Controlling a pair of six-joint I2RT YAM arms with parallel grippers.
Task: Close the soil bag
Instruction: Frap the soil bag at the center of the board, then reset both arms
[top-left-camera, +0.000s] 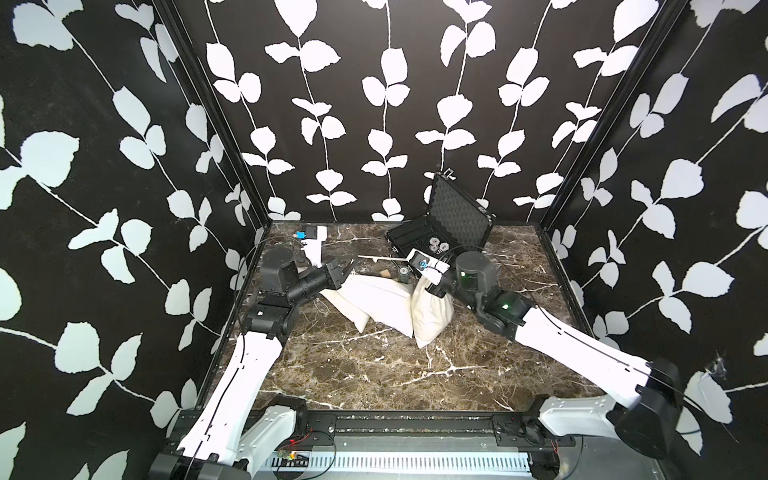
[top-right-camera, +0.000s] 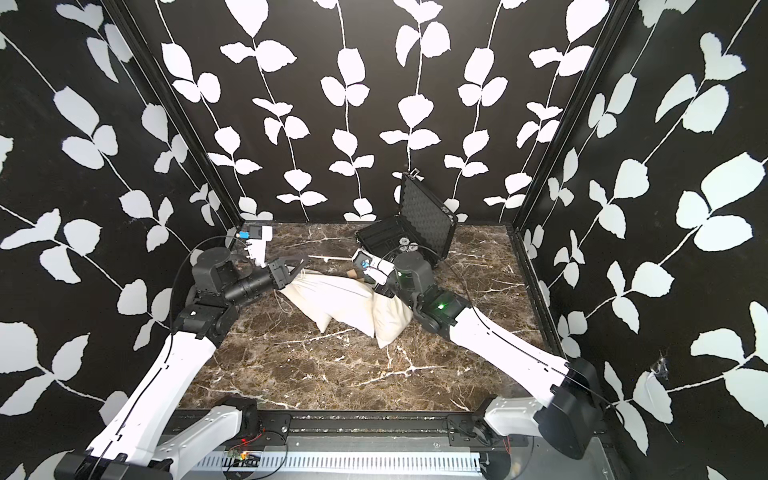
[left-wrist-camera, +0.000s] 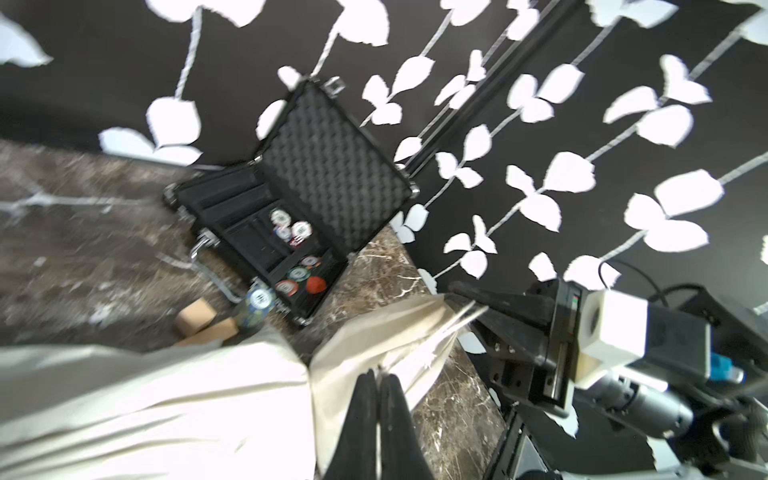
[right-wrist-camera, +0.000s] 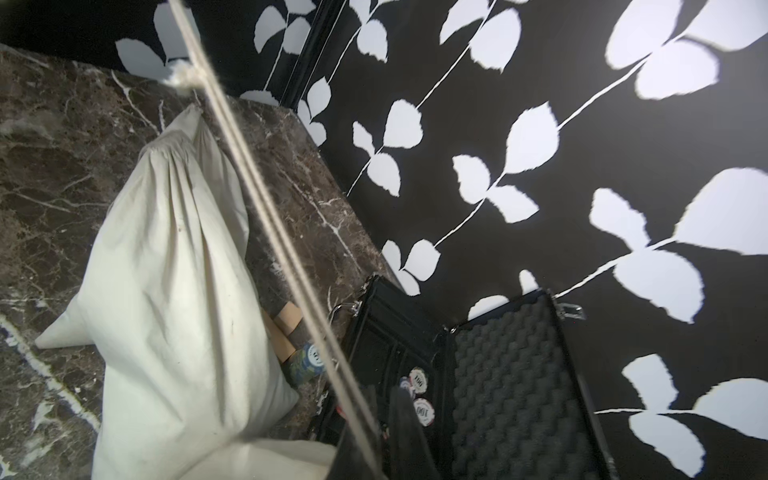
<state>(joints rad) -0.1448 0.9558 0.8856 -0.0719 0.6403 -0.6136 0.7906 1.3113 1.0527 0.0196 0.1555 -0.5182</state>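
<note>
The soil bag (top-left-camera: 374, 299) (top-right-camera: 332, 299) is a cream cloth drawstring sack lying across the middle of the marble table. Its right part lies on the table below my right gripper (top-left-camera: 433, 287). A pale drawstring (top-left-camera: 382, 258) (right-wrist-camera: 266, 216) runs taut between my two grippers, with a knot (right-wrist-camera: 183, 77) along it. My left gripper (top-left-camera: 352, 262) (left-wrist-camera: 378, 374) is shut on one end of that cord, just past the bag's left end. The right gripper (right-wrist-camera: 380, 407) (left-wrist-camera: 453, 291) is shut on the other end, and the cord passes between its fingers. The bag's far end (right-wrist-camera: 191, 112) looks gathered.
An open black foam-lined case (top-left-camera: 440, 232) with poker chips stands at the back right. A stack of chips (top-left-camera: 402, 274) and small cardboard pieces (top-left-camera: 384, 273) lie just behind the bag. Patterned walls close in the back and both sides of the table.
</note>
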